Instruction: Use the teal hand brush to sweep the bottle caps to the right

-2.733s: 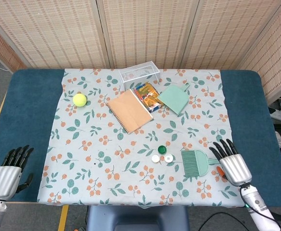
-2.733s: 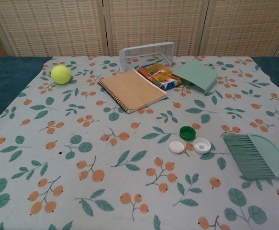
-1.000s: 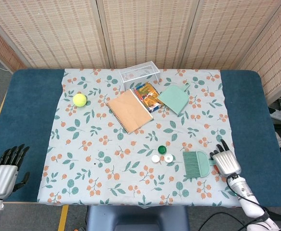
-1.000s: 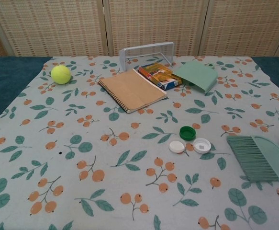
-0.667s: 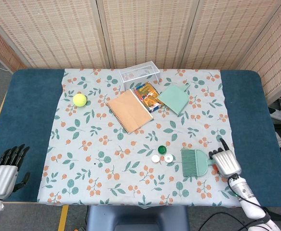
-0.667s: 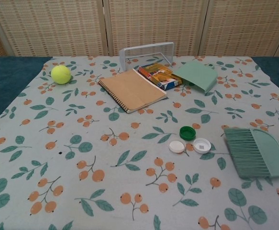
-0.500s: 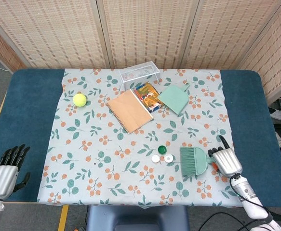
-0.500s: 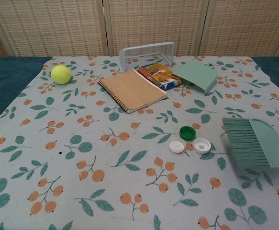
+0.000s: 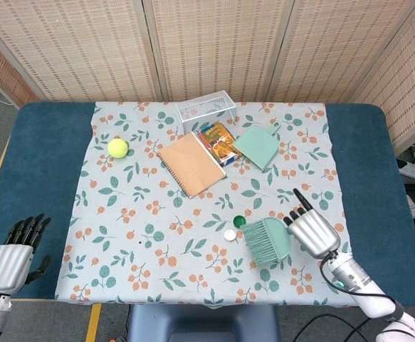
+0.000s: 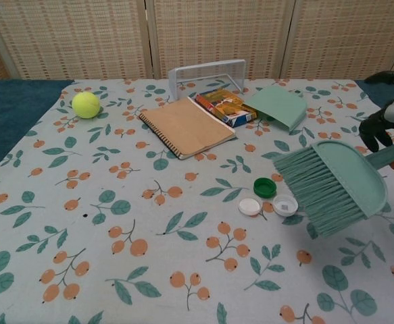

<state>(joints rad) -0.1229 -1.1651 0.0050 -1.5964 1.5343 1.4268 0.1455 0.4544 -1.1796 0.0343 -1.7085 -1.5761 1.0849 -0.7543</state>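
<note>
Nearest the robot, the idle left robot hand (image 9: 9, 262) hangs off the front-left corner of the blue-topped bench (image 9: 43, 164), fingers extended and apart, holding nothing. The right robot hand (image 9: 312, 232) grips the handle of the teal plastic hand brush (image 10: 332, 185), which is lifted clear of the leaf-and-berry patterned cloth (image 10: 115, 202) with its bristles angled down and leftward. The bristle edge hangs over the right-hand white plastic bottle cap (image 10: 267, 205) and just right of the green bottle cap (image 10: 265, 187); the raised, tilted hold appears chosen to carry the bristles over the caps, since a sweep to the right must begin on their left side. Beyond the caps lie a brown spiral-bound notebook (image 9: 191, 163), a colourful printed box (image 9: 219, 142) and a pale green plastic dustpan (image 9: 258, 147) to the box's right. A yellow tennis ball (image 9: 117, 147) sits well left of the notebook, and a white wire basket (image 9: 206, 109) stands farthest back.
</note>
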